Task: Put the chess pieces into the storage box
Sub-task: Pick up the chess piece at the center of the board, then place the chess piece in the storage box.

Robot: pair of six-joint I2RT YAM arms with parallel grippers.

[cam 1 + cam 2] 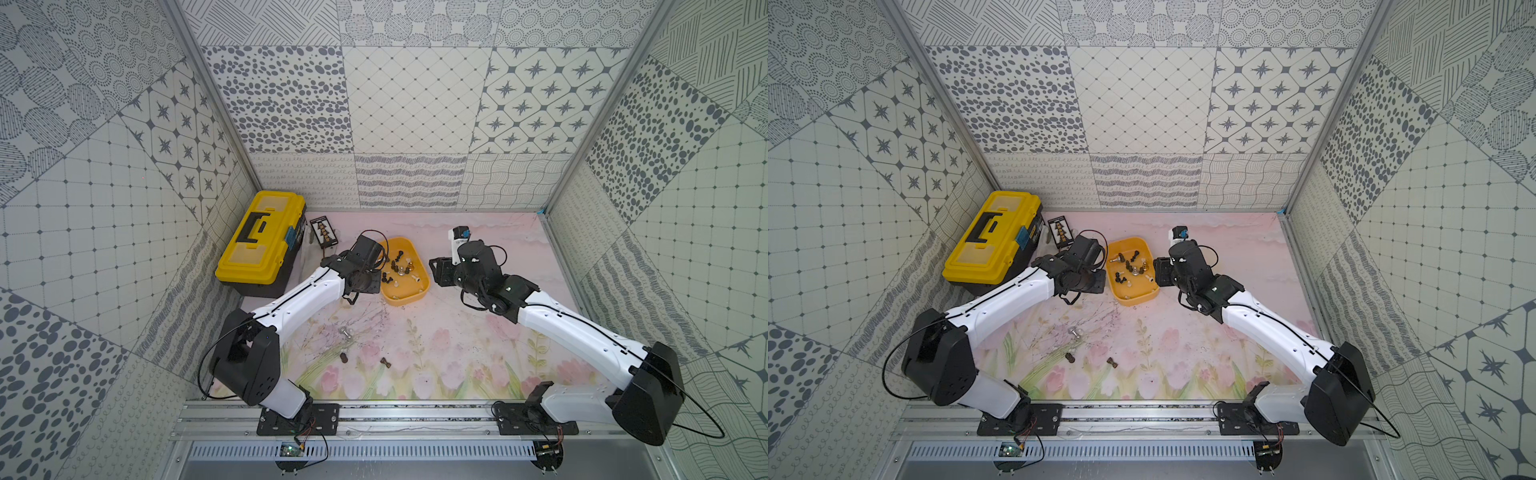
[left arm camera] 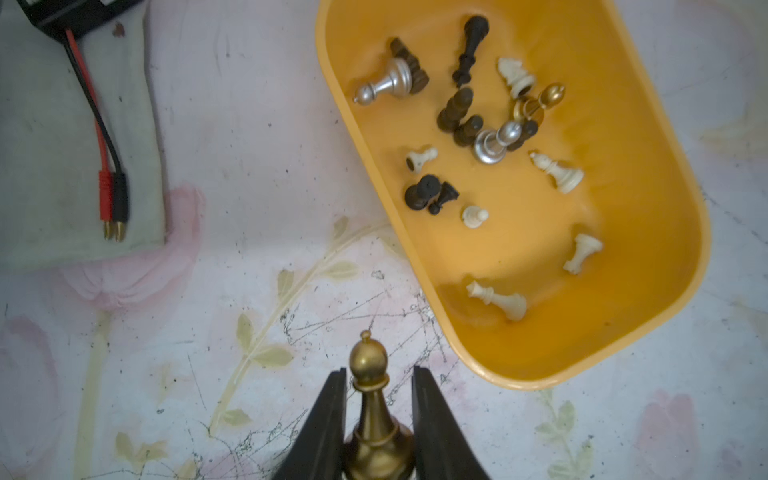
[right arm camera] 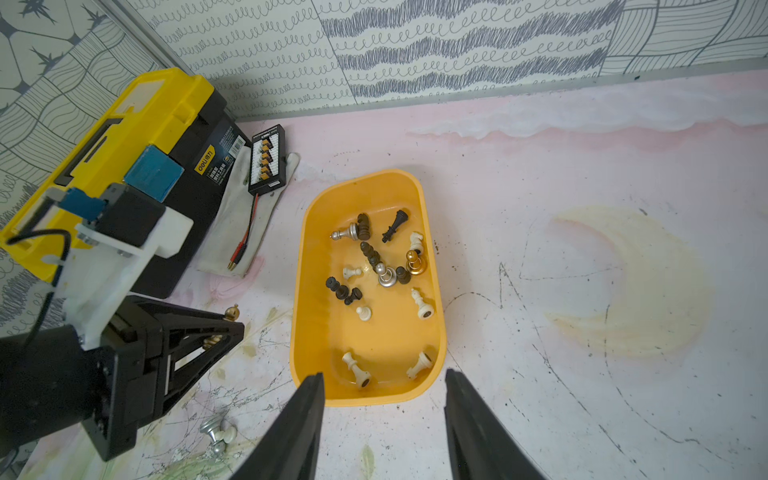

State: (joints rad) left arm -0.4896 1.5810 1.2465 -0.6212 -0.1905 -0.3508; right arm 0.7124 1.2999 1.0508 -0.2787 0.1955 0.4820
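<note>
The orange-yellow storage box (image 1: pixel 405 301) (image 1: pixel 1133 301) lies between my two arms, holding several chess pieces (image 2: pixel 494 141) (image 3: pixel 386 276) in dark, cream, silver and gold. My left gripper (image 2: pixel 379 370) hovers just beside the box's left edge, shut on a gold chess piece (image 2: pixel 368 363) whose round head pokes out past the fingertips. My right gripper (image 3: pixel 384 374) stands open and empty by the box's near-right corner. On the mat in front lie a silver piece (image 1: pixel 345 332) with a cream one beside it (image 3: pixel 227 434), and two dark pieces (image 1: pixel 343 358) (image 1: pixel 385 363).
A large yellow-and-black toolbox (image 1: pixel 259 239) stands at the back left. Next to it a black connector board (image 1: pixel 324 232) with red and black leads (image 2: pixel 110 191) rests on a grey cloth (image 2: pixel 75 145). Patterned walls enclose the mat on three sides.
</note>
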